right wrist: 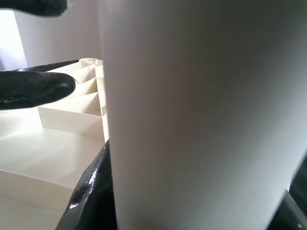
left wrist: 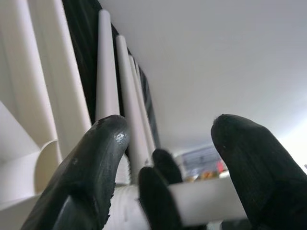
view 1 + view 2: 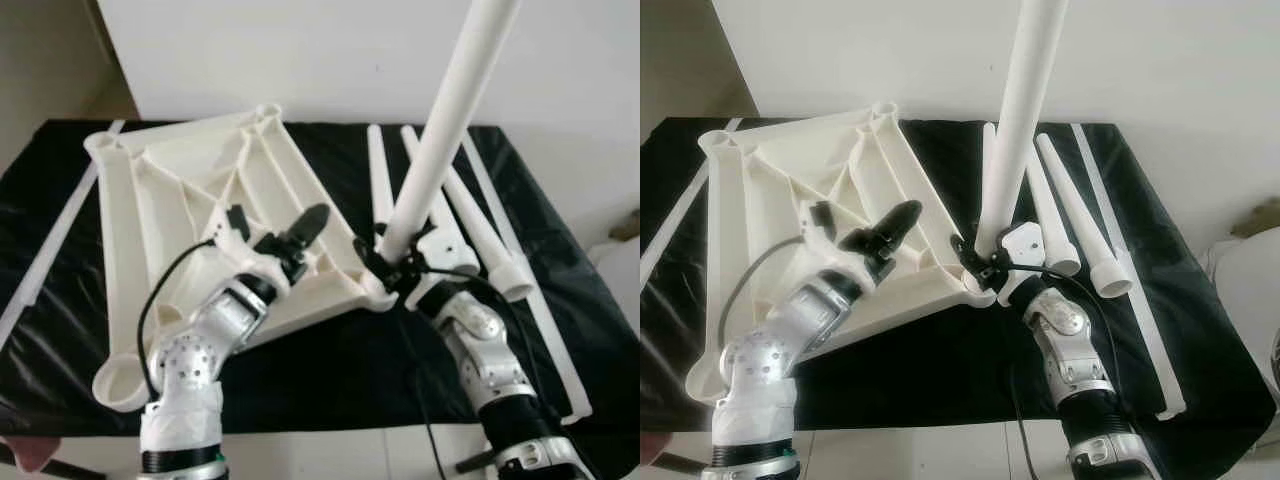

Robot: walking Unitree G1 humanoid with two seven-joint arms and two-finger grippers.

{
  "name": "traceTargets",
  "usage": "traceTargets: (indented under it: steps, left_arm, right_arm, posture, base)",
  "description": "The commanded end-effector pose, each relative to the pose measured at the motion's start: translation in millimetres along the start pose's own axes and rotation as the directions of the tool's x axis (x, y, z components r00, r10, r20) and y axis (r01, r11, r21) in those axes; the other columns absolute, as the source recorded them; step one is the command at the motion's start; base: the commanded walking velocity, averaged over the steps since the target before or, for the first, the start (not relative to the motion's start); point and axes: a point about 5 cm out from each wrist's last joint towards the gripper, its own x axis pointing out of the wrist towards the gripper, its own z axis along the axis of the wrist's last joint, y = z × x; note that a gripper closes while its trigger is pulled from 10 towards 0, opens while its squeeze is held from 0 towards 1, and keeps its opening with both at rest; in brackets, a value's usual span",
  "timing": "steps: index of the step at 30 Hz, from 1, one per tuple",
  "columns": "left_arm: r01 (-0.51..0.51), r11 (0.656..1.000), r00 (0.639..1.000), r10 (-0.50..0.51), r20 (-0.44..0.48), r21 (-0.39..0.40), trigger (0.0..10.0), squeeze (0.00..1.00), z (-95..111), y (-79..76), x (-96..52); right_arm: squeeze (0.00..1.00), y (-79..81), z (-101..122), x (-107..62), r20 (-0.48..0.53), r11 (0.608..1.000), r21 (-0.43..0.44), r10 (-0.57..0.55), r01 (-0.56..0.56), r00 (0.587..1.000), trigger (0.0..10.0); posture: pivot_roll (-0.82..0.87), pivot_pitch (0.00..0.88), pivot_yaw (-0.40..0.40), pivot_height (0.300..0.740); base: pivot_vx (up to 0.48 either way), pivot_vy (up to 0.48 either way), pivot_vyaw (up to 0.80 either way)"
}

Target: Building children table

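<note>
The white ribbed table top [image 3: 190,190] lies upside down on a black cloth. At its near right corner socket [image 3: 372,290], a long white table leg [image 3: 440,130] stands tilted, and my right gripper [image 3: 395,265] is shut on the leg's lower end. The leg [image 1: 201,120] looms large in the right wrist view. My left gripper [image 3: 300,235] hovers over the table top's right rib with its fingers open and nothing between them. It points at the held leg. The left wrist view shows its two black fingertips [image 2: 96,158] apart.
Three loose white legs [image 3: 450,210] lie side by side on the cloth to the right of the table top. A long white strip [image 3: 530,290] lies beyond them, and another strip [image 3: 50,250] lies at the left edge. A white wall rises behind.
</note>
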Motion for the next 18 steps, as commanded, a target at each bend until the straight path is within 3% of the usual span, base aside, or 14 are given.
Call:
traceTargets:
  steps: [1,7,17,18]
  left_arm:
    - [-0.015,0.998,0.999,0.018,0.042,-0.061,0.0,0.0,4.4,-3.9,0.2]
    - [-0.015,0.992,0.997,0.025,0.078,-0.123,0.0,0.0,8.8,-9.3,1.5]
    - [0.024,0.995,0.997,-0.017,0.069,-0.097,0.0,0.0,15.9,-16.4,0.2]
    - [0.032,0.995,0.998,-0.026,0.058,-0.092,4.5,0.0,15.3,-17.2,0.2]
  right_arm:
    - [0.0,8.0,-30.0,-11.9,-0.137,0.998,0.059,0.012,-0.004,0.99,10.0]
    - [0.0,9.1,-30.5,-11.9,-0.139,0.998,0.06,0.016,-0.008,0.99,10.0]
    - [0.0,9.1,-31.2,-11.1,-0.14,0.998,0.06,0.019,-0.011,0.99,10.0]
    - [0.0,9.1,-31.1,-10.9,-0.14,0.998,0.06,0.02,-0.011,0.99,10.0]
  posture:
    - [-0.05,0.132,0.01,0.74]
    - [-0.05,0.131,0.008,0.74]
    - [-0.04,0.121,0.011,0.74]
    - [-0.04,0.121,0.011,0.74]
  base:
    - [0.0,0.0,0.0]
    - [0.0,0.0,0.0]
    - [0.0,0.0,0.0]
    - [0.0,0.0,0.0]
